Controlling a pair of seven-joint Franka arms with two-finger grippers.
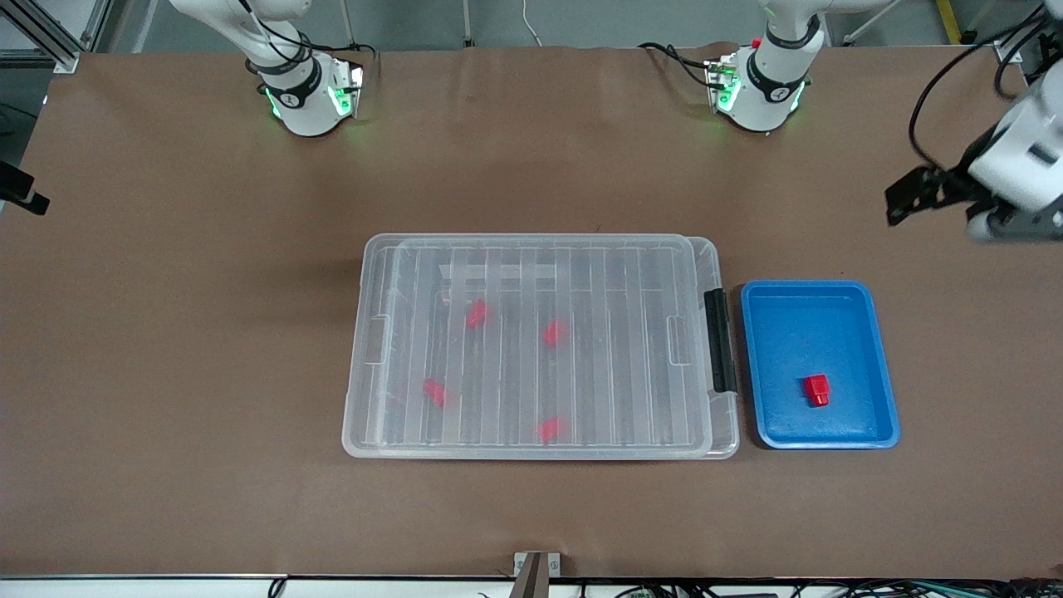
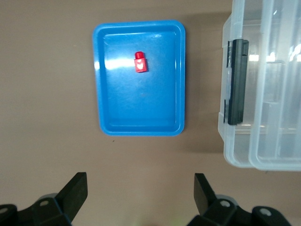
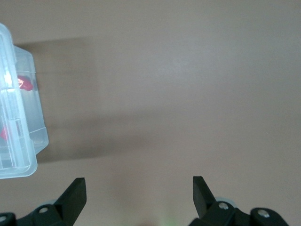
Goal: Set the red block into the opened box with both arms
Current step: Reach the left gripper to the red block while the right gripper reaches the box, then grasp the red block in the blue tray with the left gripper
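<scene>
A: What is sitting in the clear box (image 1: 540,345) right now?

B: Four red blocks are lying in it under the ribbed lid (image 1: 548,249), which is covering nearly all of it, with its black handle (image 1: 719,340) on the short end facing the blue tray (image 1: 880,365).

A: And the tray?

B: It is sitting just beside the box, toward the left arm's end of the table, and it is holding a single red block (image 1: 816,389), off-centre, in the part nearer the front camera.

A: Where is the left gripper (image 2: 141,188) hanging?

B: It is hovering over bare table at the left arm's end, near the tray, with its fingers (image 2: 75,188) spread wide and gripping nothing.

A: And the right gripper (image 3: 139,190)?

B: It is mostly out of the front view. Its wrist camera is showing it over bare table near a corner of the box, fingers (image 3: 76,190) likewise wide apart and carrying nothing.
</scene>
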